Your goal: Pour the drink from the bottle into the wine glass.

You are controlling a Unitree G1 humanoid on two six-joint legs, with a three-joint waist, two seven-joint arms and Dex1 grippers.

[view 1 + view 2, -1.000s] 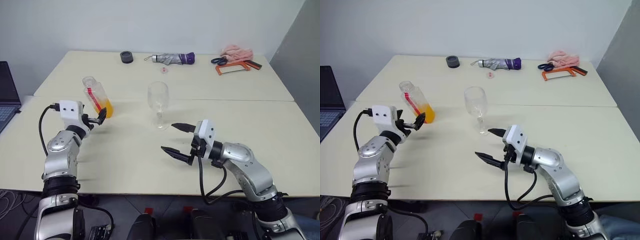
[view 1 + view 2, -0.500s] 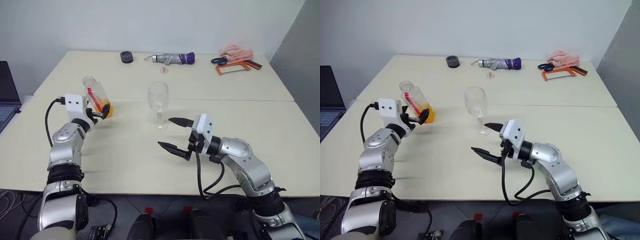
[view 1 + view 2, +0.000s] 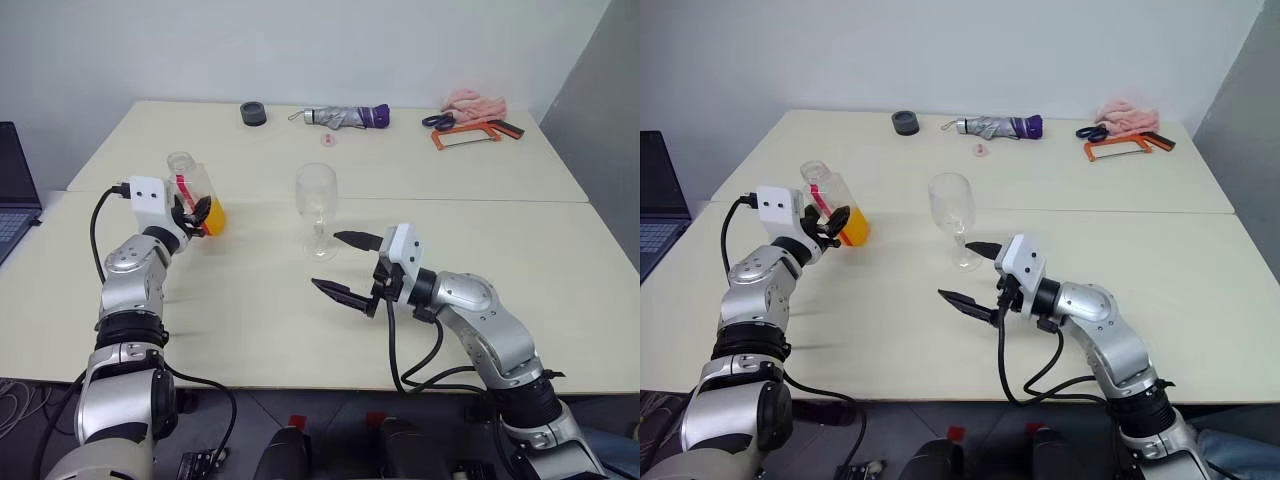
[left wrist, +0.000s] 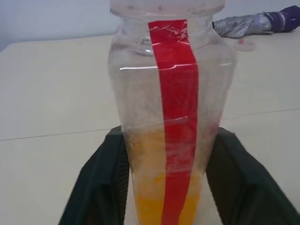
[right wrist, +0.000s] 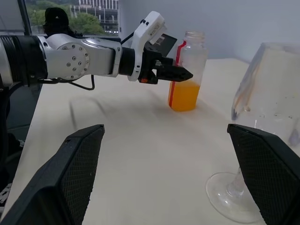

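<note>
A: What's the setting?

B: A cream table (image 3: 250, 320) against a pale wall, a seam running across it. At the far edge lie a folded umbrella (image 3: 345, 117), a dark round thing (image 3: 254, 114), a pink cloth (image 3: 474, 103) and an orange hacksaw (image 3: 470, 135); a laptop (image 3: 14, 190) sits off to the left.

A: And the bottle?

B: The bottle (image 3: 190, 190) stands upright on the left — clear plastic, a red strip down its side, no cap on its neck, the drink (image 4: 161, 197) filling only its bottom part. The wine glass (image 3: 317, 210) stands well apart to its right.

A: Changes from a second ago?

B: The left gripper (image 3: 830, 222) has moved in and is closing around the bottle, which still stands upright. The right gripper (image 3: 345, 268) hangs just beside the glass — jaws wide apart.
</note>
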